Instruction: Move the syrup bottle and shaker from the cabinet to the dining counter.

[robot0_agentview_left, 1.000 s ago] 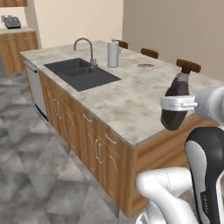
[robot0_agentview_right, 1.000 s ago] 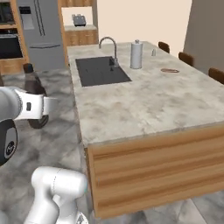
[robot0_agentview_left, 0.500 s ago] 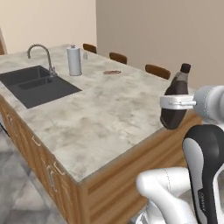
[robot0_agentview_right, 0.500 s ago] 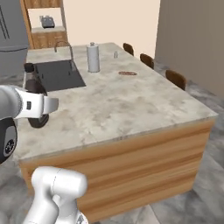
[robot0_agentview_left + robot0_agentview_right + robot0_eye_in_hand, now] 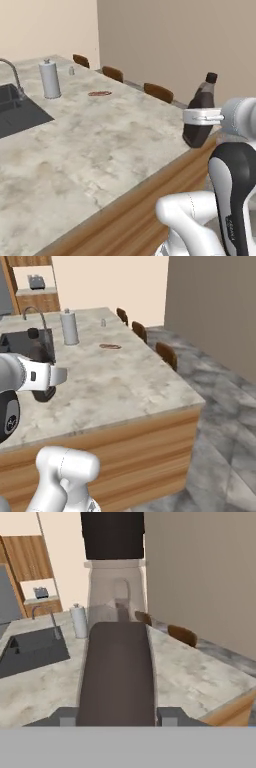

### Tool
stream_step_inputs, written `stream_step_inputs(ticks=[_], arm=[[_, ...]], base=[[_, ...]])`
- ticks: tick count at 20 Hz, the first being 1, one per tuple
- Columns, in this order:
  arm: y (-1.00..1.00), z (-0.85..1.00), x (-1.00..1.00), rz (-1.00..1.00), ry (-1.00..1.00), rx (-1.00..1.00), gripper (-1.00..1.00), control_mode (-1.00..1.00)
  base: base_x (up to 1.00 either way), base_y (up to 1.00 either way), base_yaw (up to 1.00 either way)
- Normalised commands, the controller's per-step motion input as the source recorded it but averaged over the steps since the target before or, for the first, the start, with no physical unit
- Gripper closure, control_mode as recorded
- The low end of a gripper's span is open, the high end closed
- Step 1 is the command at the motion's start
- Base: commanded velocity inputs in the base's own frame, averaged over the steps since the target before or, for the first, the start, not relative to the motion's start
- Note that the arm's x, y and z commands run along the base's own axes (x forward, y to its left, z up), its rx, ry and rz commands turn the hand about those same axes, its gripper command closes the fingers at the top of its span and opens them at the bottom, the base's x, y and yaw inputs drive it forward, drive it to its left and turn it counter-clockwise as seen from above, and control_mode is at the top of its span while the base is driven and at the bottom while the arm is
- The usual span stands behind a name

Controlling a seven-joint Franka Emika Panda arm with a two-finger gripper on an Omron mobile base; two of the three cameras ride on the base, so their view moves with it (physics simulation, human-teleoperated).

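Upright, the dark brown bulbous syrup bottle is clamped in the white arm's two-finger gripper, held beside the mottled beige-grey marble dining counter, near its wooden end edge. Most of the marble lies bare; a pale paper-towel roll and small grey shaker stand well apart.

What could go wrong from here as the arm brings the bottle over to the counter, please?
The gripper holds the syrup bottle by the counter's end edge; a slip could drop it on the floor. Released too near that edge, the tall bottle may tip off. The paper towel roll and shaker stand far off, so collision seems unlikely.
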Motion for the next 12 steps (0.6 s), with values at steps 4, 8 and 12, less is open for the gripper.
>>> stream_step_inputs(ticks=[4, 8, 12], arm=[[0.0, 0.0, 0.0, 0.0, 0.0, 0.0, 1.0, 1.0], [0.0, 0.0, 0.0, 0.0, 0.0, 0.0, 1.0, 1.0], [0.0, 0.0, 0.0, 0.0, 0.0, 0.0, 1.0, 1.0]], base=[[0.79, -1.0, 0.0], [0.77, -1.0, 0.0], [0.76, -1.0, 0.0]])
